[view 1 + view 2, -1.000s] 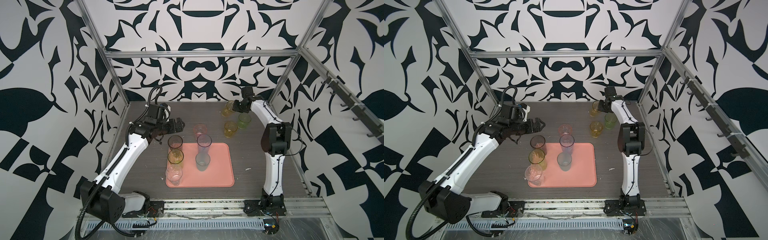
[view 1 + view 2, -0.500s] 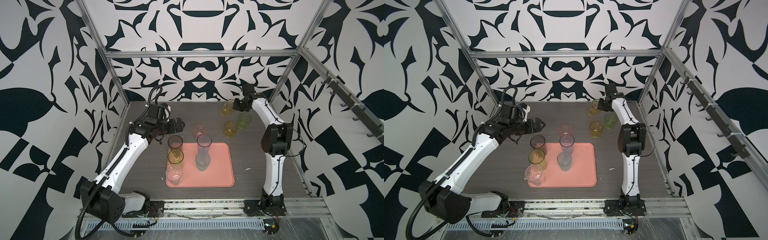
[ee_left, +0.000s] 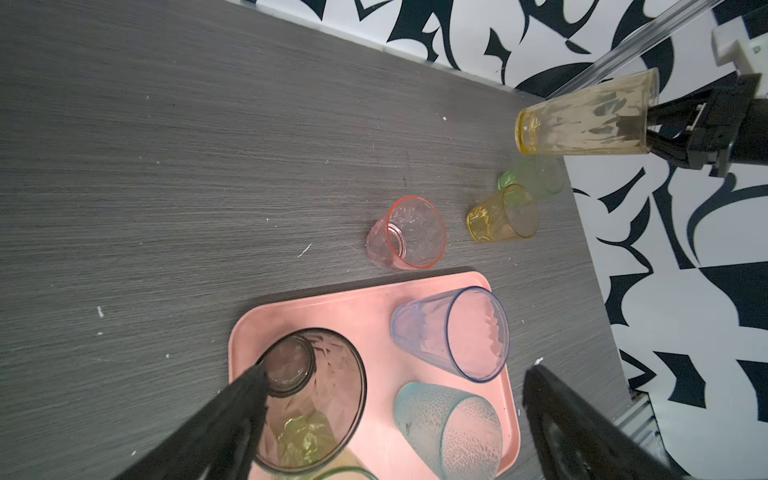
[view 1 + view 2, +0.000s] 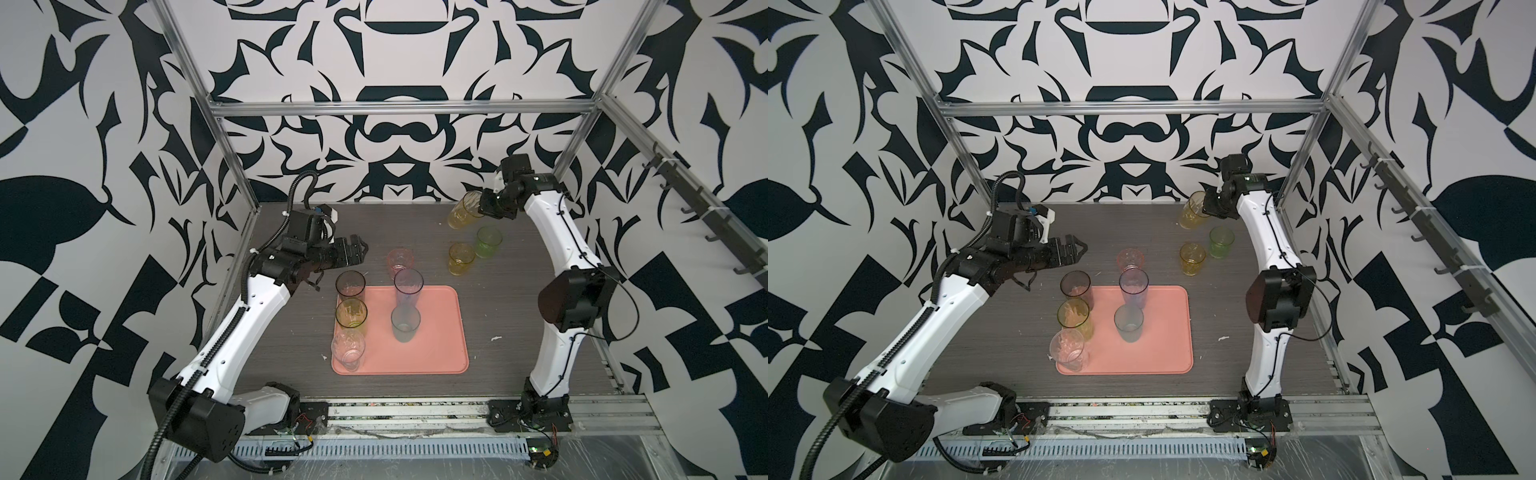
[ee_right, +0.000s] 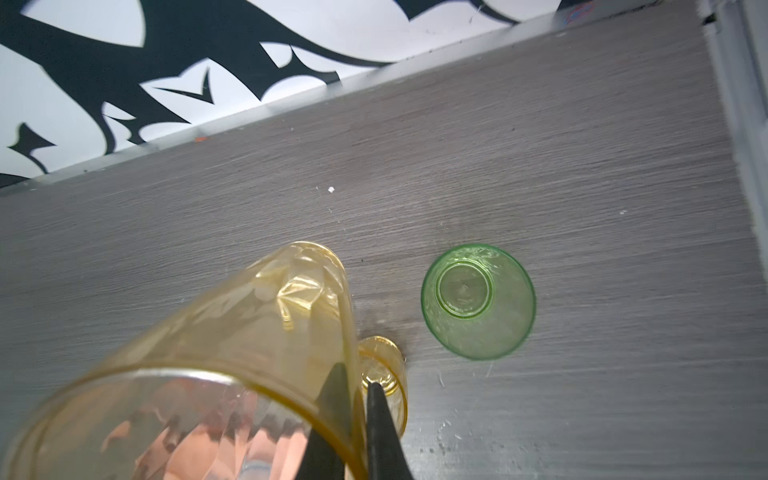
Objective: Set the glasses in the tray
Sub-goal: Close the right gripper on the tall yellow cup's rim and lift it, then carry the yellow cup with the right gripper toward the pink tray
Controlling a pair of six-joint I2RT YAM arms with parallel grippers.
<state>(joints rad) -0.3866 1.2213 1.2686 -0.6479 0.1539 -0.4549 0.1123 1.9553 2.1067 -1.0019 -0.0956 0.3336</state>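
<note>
The salmon-pink tray (image 4: 436, 332) lies mid-table. On it stand a smoky grey glass (image 4: 351, 284), a yellow-green one (image 4: 351, 313), a clear one (image 4: 348, 349), a tall blue one (image 4: 408, 286) and a short teal one (image 4: 405, 324). Behind the tray, on the table, are a pink glass (image 4: 400, 262), a short amber glass (image 4: 461, 257) and a green glass (image 4: 488, 241). My right gripper (image 4: 484, 203) is shut on the rim of a tall amber glass (image 5: 232, 353), which hangs tilted above the back of the table. My left gripper (image 4: 359, 251) hovers open, empty, behind the smoky glass.
The back wall and the metal corner post (image 4: 577, 137) stand close behind the right gripper. A frame post (image 4: 232, 166) rises at the back left. The front rail (image 4: 415, 415) runs along the near edge of the table.
The right arm's elbow has swung toward the front. The tall amber glass in its gripper has tilted and shifted slightly right. The left arm has moved slightly.
</note>
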